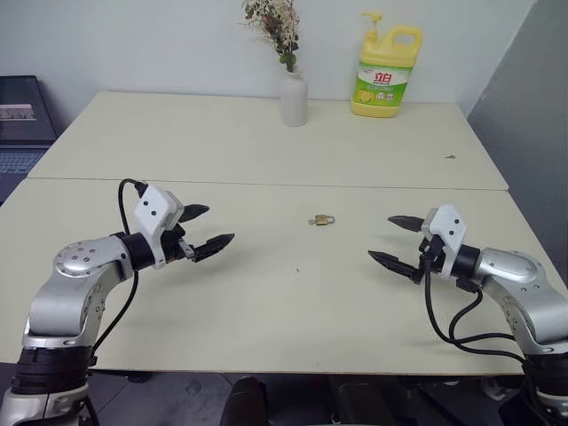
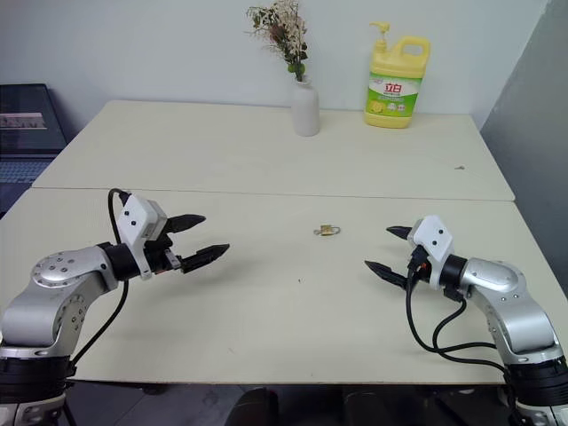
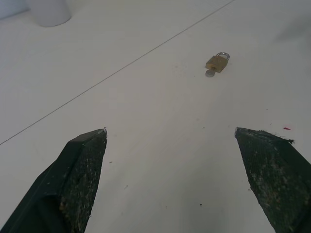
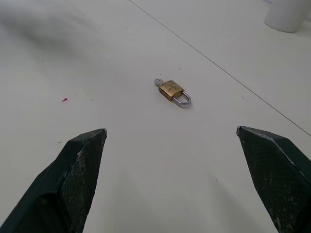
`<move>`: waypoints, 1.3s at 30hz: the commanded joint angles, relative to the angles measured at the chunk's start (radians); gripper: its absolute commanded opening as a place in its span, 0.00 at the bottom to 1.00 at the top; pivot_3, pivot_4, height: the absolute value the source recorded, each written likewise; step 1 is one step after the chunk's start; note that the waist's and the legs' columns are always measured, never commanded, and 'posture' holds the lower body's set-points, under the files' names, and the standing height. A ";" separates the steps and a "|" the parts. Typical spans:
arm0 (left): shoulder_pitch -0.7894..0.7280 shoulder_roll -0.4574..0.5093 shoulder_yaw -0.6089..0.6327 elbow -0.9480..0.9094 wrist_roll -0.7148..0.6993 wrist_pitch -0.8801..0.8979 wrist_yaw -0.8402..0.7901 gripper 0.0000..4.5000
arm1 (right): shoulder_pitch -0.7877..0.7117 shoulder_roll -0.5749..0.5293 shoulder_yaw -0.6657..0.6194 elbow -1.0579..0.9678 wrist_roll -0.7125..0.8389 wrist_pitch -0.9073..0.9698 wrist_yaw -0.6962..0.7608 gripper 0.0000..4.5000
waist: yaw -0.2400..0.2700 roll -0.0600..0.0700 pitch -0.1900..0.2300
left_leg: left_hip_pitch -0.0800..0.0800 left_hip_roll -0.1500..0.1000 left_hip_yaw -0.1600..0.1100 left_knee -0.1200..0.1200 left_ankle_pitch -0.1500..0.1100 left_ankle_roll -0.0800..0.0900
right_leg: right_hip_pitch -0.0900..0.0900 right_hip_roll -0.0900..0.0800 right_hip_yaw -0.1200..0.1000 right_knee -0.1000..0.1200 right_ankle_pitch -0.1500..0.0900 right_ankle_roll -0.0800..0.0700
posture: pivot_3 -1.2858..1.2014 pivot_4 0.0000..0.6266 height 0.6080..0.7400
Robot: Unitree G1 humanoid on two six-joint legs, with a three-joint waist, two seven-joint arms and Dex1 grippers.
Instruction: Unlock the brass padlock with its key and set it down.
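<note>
I have the brass padlock (image 1: 322, 219) lying flat at mid-frame on the cream table (image 1: 266, 142), the key (image 4: 158, 82) seemingly seated in its base, ready to turn. My left gripper (image 1: 204, 229) and right gripper (image 1: 398, 240) flank it, well apart, jaws spread wide and empty, angled inward for the approach.

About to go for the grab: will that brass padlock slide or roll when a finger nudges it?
The brass padlock lies flat on its squarish body, so rolling seems unlikely. On the smooth table it may skid. The key at its base could swing.
</note>
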 commanded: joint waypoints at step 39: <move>-0.135 0.090 -0.126 -0.009 -0.005 -0.117 -0.266 0.97 | -0.431 0.015 0.274 0.178 -0.133 0.137 0.154 1.00 | -0.009 0.001 0.000 | 0.000 0.001 0.000 0.001 0.000 0.000 | -0.001 0.002 0.001 0.001 0.000 0.000 | 0.52 0.24 1.00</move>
